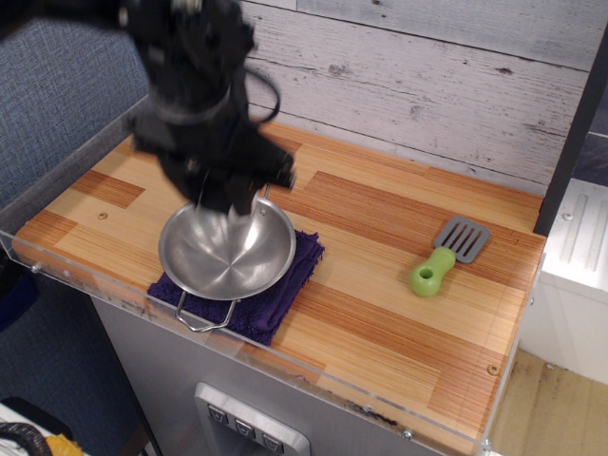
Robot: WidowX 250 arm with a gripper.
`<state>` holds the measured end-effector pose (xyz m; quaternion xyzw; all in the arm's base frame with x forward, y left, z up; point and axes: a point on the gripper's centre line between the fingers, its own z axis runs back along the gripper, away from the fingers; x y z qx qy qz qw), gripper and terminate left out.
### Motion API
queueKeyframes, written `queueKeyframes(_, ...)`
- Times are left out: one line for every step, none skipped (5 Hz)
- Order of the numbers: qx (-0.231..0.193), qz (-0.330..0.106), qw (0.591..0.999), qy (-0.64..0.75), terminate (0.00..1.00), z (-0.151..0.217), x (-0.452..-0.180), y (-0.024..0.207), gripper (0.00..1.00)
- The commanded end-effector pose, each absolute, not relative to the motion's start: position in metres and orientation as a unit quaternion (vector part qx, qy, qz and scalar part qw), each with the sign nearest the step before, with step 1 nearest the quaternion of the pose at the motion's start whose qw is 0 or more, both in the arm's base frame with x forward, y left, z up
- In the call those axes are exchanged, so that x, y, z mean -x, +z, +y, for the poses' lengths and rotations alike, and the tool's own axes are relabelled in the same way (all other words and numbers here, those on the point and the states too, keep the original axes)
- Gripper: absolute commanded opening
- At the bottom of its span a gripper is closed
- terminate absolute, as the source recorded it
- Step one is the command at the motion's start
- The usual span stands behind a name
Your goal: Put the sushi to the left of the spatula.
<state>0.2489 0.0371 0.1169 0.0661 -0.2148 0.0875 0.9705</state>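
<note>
My gripper (pixel 220 201) is raised just above the back rim of the steel bowl (pixel 180 271), and it is blurred by motion. Its fingers are close together on a small pale, dark-sided shape that looks like the sushi (pixel 232 213). The inside of the bowl shows no sushi. The spatula (pixel 446 255) lies flat at the right of the wooden counter, with its grey slotted blade pointing back and its lime-green handle toward the front. It is far to the right of the gripper.
The bowl sits on a purple cloth (pixel 290 299) at the front left, with a wire handle over the counter's front edge. A clear raised lip (pixel 313 375) runs along the front. A white plank wall stands behind, and a dark post (pixel 570 142) is at the right.
</note>
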Motion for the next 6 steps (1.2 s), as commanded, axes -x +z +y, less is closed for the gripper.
queueKeyframes(-0.062,-0.279,0.956,0.063,0.00,0.022,-0.270,0.161,0.00)
queueKeyframes(-0.064,-0.278,0.958,0.030,0.00,0.002,-0.293,0.161,0.00)
queueKeyframes(-0.048,-0.282,0.958,0.025,0.00,-0.010,-0.317,0.158,0.00)
queueKeyframes(-0.042,-0.280,0.959,0.016,0.00,-0.017,-0.338,0.151,0.00)
queueKeyframes(-0.051,-0.272,0.961,0.003,0.00,-0.020,-0.346,0.136,0.00)
queueKeyframes(-0.051,-0.257,0.965,-0.008,0.00,-0.024,-0.351,0.118,0.00)
